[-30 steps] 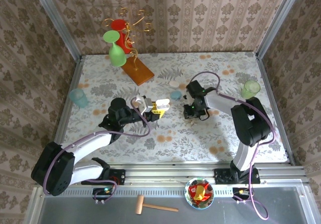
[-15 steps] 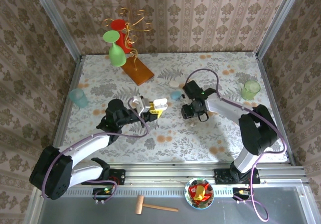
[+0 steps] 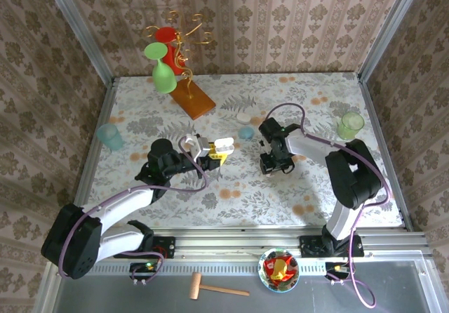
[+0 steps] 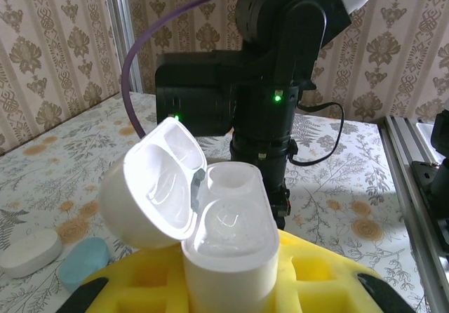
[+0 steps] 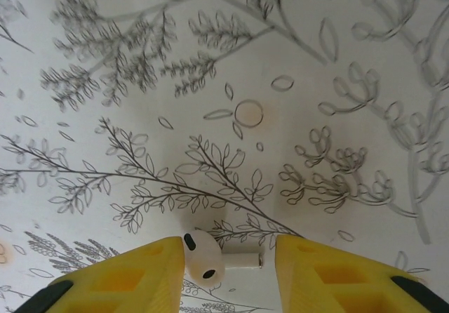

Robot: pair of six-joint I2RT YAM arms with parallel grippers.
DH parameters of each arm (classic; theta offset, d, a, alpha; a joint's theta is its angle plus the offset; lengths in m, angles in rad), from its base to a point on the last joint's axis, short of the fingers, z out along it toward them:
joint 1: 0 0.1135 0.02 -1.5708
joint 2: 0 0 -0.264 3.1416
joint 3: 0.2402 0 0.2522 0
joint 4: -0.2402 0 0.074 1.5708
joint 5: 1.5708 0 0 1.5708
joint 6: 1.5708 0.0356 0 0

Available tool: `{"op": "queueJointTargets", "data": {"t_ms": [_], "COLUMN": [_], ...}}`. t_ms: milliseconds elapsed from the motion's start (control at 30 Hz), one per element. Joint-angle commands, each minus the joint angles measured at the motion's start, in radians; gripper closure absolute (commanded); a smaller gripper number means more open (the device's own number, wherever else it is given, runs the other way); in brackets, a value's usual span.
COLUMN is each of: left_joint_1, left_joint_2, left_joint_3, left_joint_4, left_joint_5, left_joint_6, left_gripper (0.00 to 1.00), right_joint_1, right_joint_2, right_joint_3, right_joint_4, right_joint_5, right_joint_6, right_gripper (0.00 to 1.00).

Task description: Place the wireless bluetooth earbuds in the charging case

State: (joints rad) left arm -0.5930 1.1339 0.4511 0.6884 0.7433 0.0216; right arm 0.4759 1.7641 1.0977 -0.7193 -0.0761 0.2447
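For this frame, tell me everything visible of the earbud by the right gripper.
The earbud is small, white and glossy, like hard plastic: a rounded head with two dark spots and a short stem. It lies on its side on the floral tablecloth, between the yellow fingers of the right gripper. Its head sits close against one finger; a small gap separates the stem's end from the other.

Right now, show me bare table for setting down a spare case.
Free: the back stretch between the wooden rack base and the translucent green cup; also the near middle strip before the metal rail. Crowded: the middle, around the white oval case and pale blue case.
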Motion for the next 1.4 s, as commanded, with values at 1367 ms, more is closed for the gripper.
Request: {"op": "queueJointTargets", "data": {"t_ms": [1367], "left_joint_1": [0.009], "left_joint_2": [-0.025], "left_joint_3": [-0.005], "left_joint_4": [0.03], "left_joint_5": [0.01], "left_joint_6": [-0.022], "left_gripper": [0.95], "right_joint_1": [-0.046], "right_joint_2": [-0.084], "right_joint_3": [-0.097], "right_joint_4": [0.114], "right_joint_5": [-0.224], "right_joint_6": [0.055], "right_gripper": [0.57]}}
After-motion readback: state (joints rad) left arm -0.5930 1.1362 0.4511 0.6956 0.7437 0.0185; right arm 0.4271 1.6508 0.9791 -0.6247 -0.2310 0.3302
